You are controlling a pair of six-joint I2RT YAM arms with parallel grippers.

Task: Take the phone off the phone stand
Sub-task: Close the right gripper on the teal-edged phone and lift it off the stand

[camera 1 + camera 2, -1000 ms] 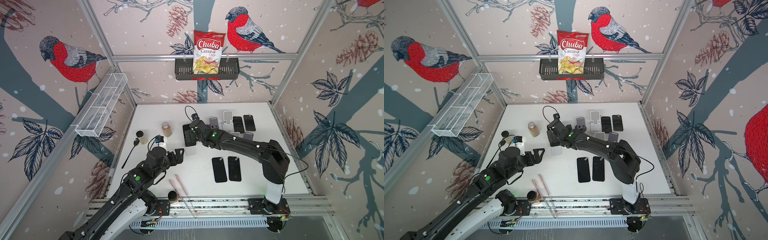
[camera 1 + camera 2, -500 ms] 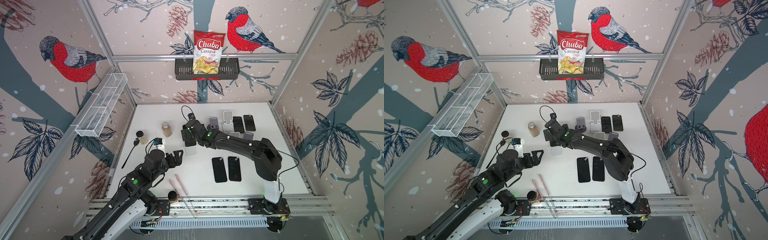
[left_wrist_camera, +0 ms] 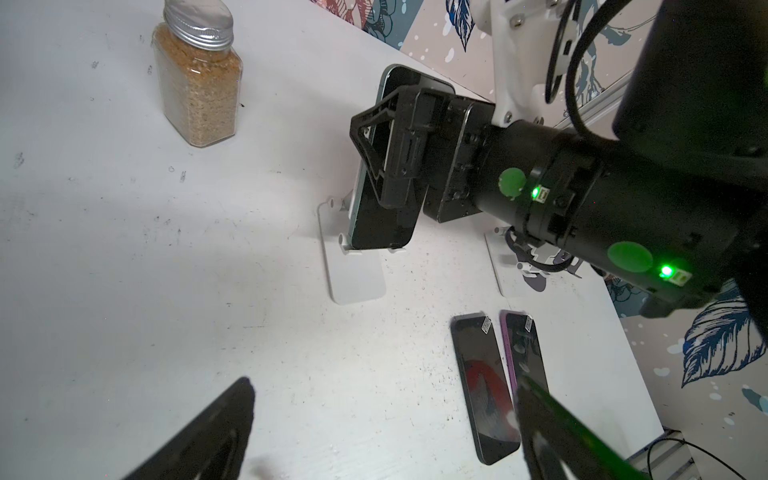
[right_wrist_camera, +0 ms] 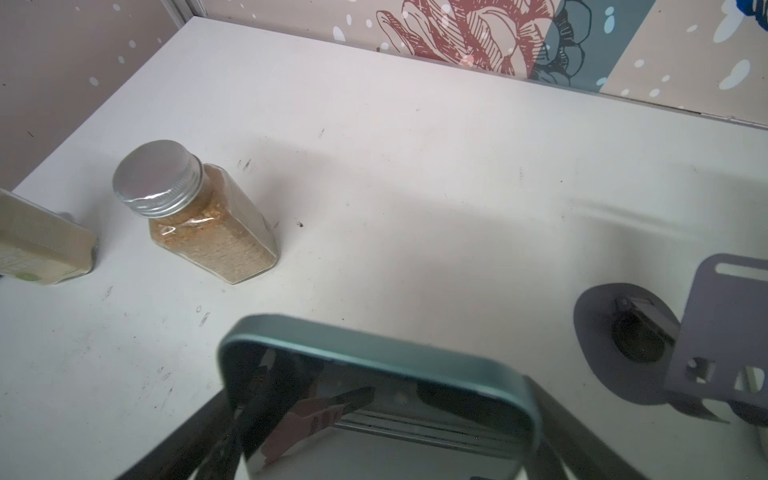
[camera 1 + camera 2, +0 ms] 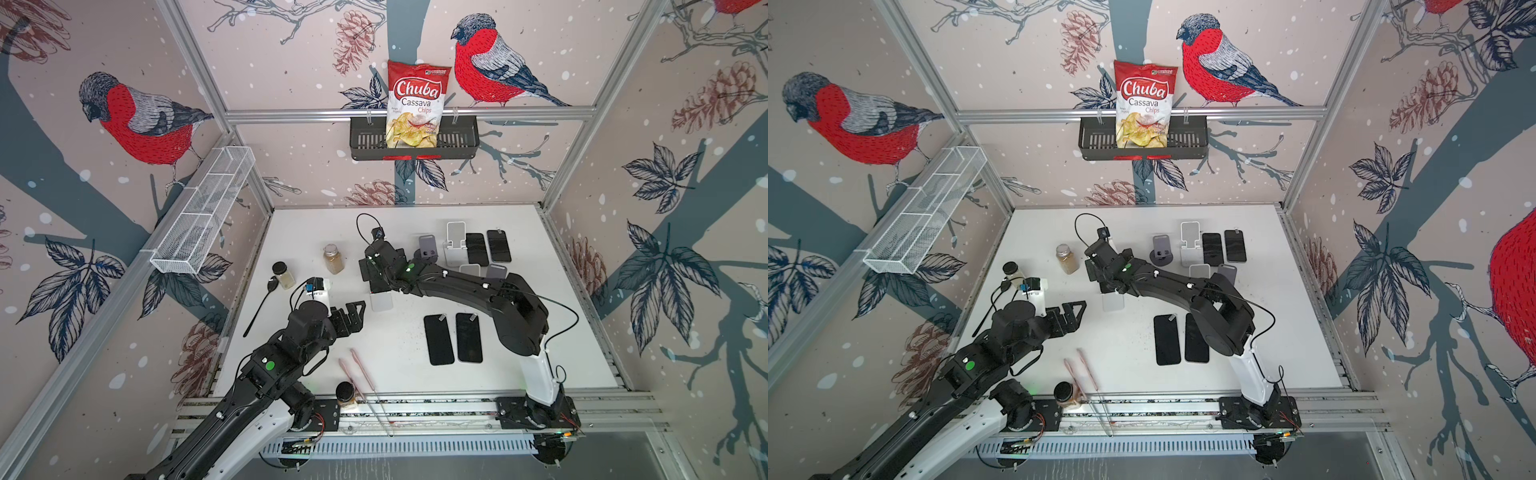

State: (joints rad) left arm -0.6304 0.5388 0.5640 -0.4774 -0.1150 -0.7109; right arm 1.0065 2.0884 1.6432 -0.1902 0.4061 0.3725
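Tabletop (image 5: 540,332) is white and scuffed, with both arms over it. Right gripper (image 5: 371,272) reaches across the middle, jaws straddling the phone (image 3: 382,224) along its long edges; whether they are pinching or only bracketing it, I cannot tell. Left gripper (image 5: 351,318) hovers nearer the front, jaws spread wide and empty. White phone stand (image 3: 353,274) sits near a spice jar (image 3: 195,83). The phone leans upright on it, bottom edge down at the stand's lip.
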